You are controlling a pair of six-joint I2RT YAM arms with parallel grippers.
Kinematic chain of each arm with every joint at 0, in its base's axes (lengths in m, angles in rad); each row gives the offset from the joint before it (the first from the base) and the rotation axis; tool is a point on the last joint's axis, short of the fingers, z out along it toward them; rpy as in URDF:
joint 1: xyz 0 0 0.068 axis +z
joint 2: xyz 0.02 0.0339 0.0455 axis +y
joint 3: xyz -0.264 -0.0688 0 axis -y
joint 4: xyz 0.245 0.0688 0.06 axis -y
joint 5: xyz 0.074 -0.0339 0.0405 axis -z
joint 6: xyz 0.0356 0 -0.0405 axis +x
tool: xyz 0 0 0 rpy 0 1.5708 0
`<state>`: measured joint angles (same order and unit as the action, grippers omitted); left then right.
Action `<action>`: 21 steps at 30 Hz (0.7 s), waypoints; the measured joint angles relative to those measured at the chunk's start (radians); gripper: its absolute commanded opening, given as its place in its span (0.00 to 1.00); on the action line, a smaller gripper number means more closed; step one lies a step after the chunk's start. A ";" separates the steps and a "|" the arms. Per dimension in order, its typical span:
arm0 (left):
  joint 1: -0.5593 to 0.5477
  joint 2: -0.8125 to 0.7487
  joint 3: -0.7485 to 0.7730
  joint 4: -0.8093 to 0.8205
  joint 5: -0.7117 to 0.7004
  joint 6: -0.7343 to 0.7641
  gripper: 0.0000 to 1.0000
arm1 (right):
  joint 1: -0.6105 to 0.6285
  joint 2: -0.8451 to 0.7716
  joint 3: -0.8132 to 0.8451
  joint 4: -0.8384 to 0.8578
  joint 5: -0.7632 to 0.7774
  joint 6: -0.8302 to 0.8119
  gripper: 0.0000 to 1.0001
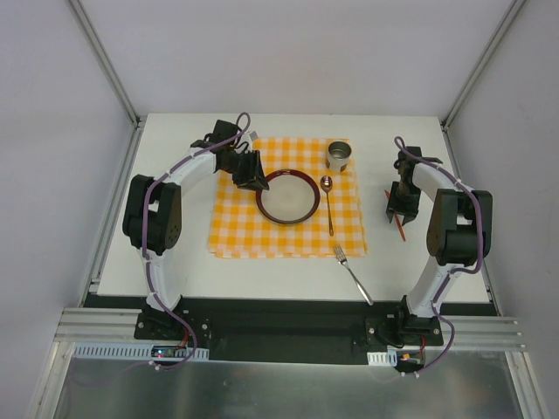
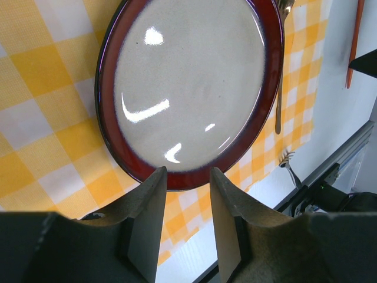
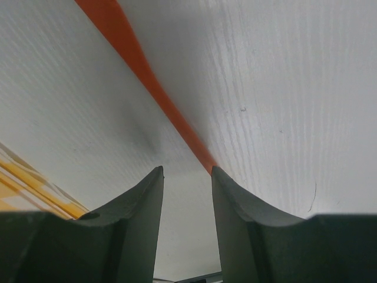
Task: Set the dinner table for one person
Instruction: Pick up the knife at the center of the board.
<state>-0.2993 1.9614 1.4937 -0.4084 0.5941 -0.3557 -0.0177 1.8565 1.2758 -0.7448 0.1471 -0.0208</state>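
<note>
The step in hand looks like picking up the orange stick (image 3: 147,76). It lies on the bare tabletop (image 1: 175,262) well right of the plate (image 1: 286,223), beyond the spoon (image 1: 329,209). The right fingers (image 3: 154,184) hover over it, partly open and holding nothing. The stick runs in toward the inner edge of one finger, not down the middle of the gap.

I would shift sideways until it is centred, come down until the tips meet the surface, then close. The stick is thin and lies flat on smooth matte white, so a high or off-centre pinch would likely flick it away.

The left fingers (image 2: 156,184) — also partly open and empty — sit just at the plate's left rim. The tabletop spreads out on every side of the plate, under the checked cloth (image 1: 231,231) — plain white walls and metal frame posts close it in.
</note>
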 measured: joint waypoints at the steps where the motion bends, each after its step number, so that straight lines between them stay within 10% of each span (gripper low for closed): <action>1: 0.000 0.000 0.000 0.000 0.000 0.000 0.35 | 0.000 0.000 -0.002 0.002 0.000 -0.001 0.41; 21: 0.000 0.022 0.038 0.000 0.019 -0.004 0.36 | 0.000 -0.050 -0.074 0.072 -0.031 -0.065 0.40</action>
<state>-0.2993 1.9835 1.5314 -0.4084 0.6136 -0.3599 -0.0177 1.8061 1.2022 -0.6727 0.1158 -0.0856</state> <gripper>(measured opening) 0.357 0.402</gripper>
